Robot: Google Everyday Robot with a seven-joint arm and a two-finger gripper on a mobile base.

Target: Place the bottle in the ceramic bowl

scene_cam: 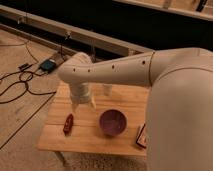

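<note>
One ceramic bowl [112, 122] shows a bare purple inside; the end effector [83, 104] hangs beside it, released.

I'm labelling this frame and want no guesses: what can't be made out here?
Camera view:
- The bottle: not found; the arm and its pincer, over the table's back left, may hide it.
- Red-and-white box: right part behind the arm.
- Small red item left of the purple bowl: too small to identify.
</note>
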